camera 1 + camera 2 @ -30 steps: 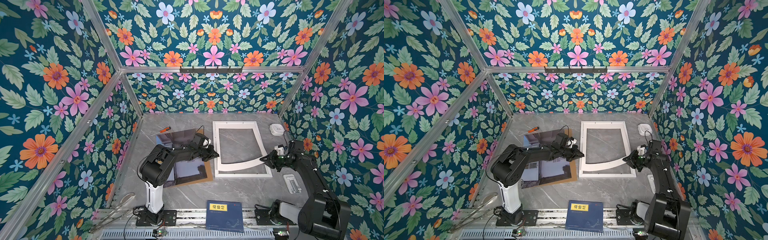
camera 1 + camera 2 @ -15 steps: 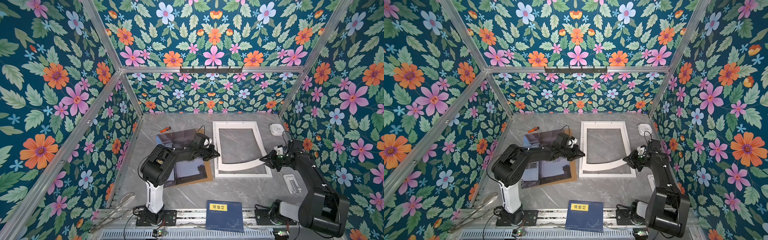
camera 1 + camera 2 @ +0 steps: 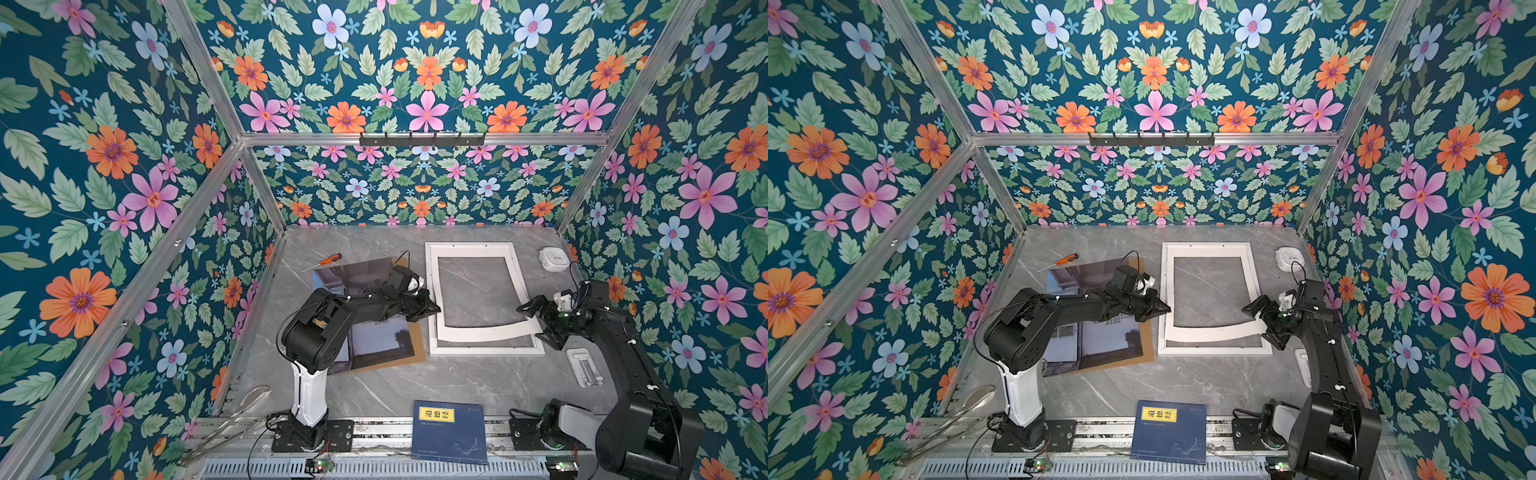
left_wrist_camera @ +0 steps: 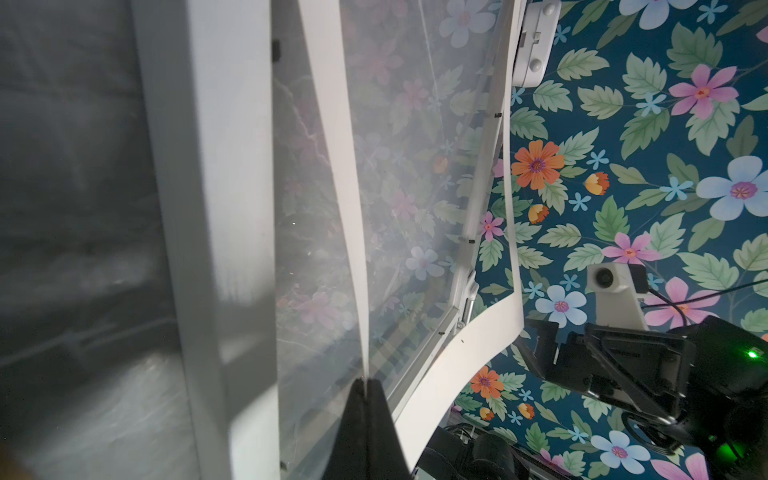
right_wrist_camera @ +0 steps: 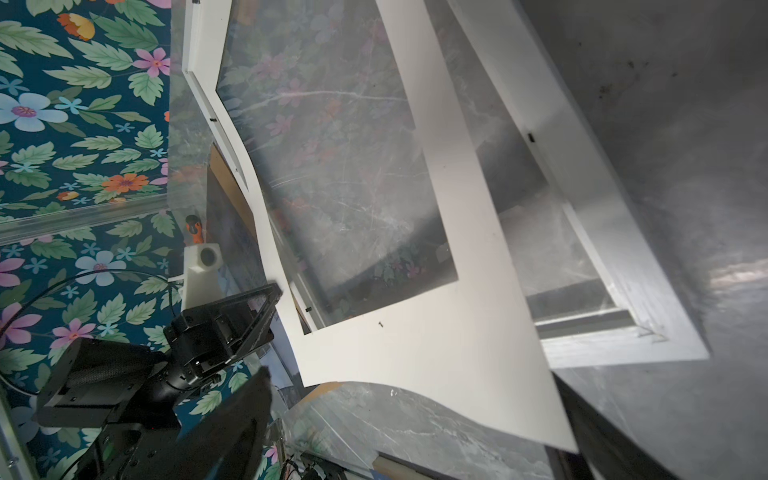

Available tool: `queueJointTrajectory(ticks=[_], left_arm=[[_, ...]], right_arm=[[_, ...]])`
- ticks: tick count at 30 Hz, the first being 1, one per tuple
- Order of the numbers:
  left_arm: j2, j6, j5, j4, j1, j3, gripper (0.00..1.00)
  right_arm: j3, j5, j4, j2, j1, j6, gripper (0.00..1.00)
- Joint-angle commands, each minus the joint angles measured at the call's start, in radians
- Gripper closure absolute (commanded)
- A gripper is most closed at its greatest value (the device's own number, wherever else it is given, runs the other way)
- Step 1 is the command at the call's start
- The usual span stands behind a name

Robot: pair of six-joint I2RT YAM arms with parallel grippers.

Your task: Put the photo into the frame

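One mat [image 3: 486, 332], seemingly pinched by left gripper [image 4: 367, 382]

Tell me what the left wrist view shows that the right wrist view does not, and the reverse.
Only the left wrist view: the white device and the right arm's wrist camera. Only the right wrist view: the orange screwdriver, the brown backing board's edge and the left arm's wrist camera. Both: the white card mat bowed over the frame, the left gripper shut on the mat's edge, and the flowered wall.
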Motion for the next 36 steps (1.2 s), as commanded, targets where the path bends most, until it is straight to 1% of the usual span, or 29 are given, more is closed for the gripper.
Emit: queueJointTrajectory(ticks=[1, 4, 6, 10, 17, 22, 26, 31, 36], left_arm=[[-0.005, 0.001, -0.022, 0.024, 0.000, 0.000, 1.00], [-0.005, 0.001, -0.027, 0.024, 0.001, 0.000, 1.00], [-0.006, 0.002, -0.030, 0.021, 0.001, 0.000, 1.00], [-0.002, 0.004, -0.028, 0.018, 0.001, 0.001, 1.00], [0.009, 0.002, -0.030, 0.021, 0.000, 0.009, 0.97], [0.019, -0.005, -0.029, 0.030, 0.000, 0.015, 0.97], [0.023, -0.004, -0.027, 0.028, 0.000, 0.021, 0.95], [0.022, -0.001, -0.030, 0.021, 0.000, 0.018, 0.95], [0.018, 0.002, -0.034, 0.014, 0.000, 0.015, 0.94]], right_arm=[[0.016, 0.071, -0.040, -0.024, 0.001, -0.009, 0.01], [0.022, 0.106, -0.055, -0.046, 0.000, -0.008, 0.01], [0.027, 0.149, -0.074, -0.063, 0.000, -0.002, 0.01], [0.022, 0.186, -0.076, -0.097, 0.000, 0.007, 0.01], [0.010, 0.098, -0.036, -0.094, 0.001, -0.003, 0.01], [-0.027, -0.040, 0.017, -0.076, 0.004, -0.001, 0.01], [-0.047, -0.038, 0.029, -0.049, 0.031, 0.002, 0.01], [-0.068, -0.006, 0.066, 0.005, 0.117, 0.023, 0.01], [-0.086, -0.001, 0.118, 0.052, 0.125, 0.044, 0.01]])
